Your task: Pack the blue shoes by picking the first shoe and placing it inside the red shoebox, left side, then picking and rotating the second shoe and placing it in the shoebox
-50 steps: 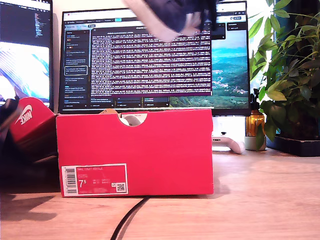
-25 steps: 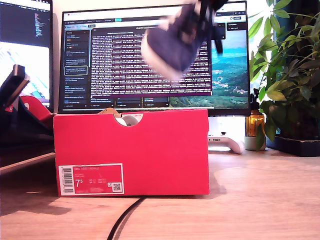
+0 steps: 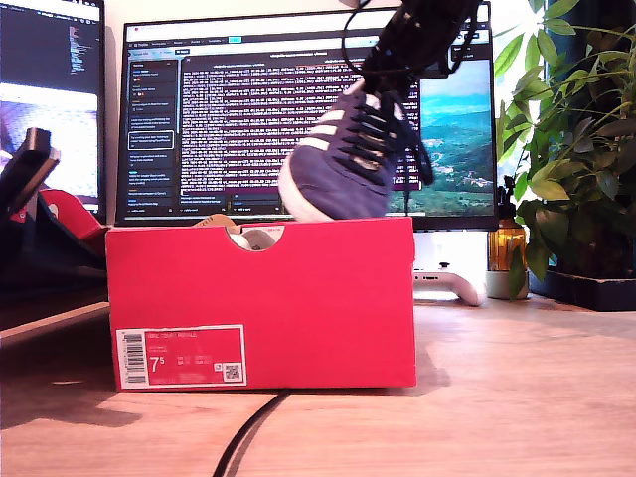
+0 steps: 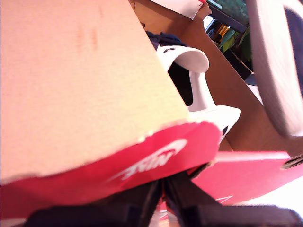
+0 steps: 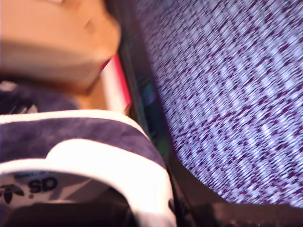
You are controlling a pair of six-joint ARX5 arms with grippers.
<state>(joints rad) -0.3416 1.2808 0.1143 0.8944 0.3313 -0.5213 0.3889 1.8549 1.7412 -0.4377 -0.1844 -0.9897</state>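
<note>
Fingers (image 4: 147, 201) of my first gripper (image 4: 163, 187) pinched together on red lid (image 4: 156, 161), holding it raised beside red shoebox (image 3: 260, 303). My second gripper's fingers hidden under heel of second blue shoe (image 3: 348, 159); grip state cannot tell, though shoe hangs from that arm, toe down, over box's open top. Shoes counted: two. First shoe (image 4: 199, 85) lies inside box, mostly hidden by lid. Second wrist view blurred.

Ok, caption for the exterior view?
Gripper lowers navy suede sneaker toe-down into bright red cardboard shoebox.
</note>
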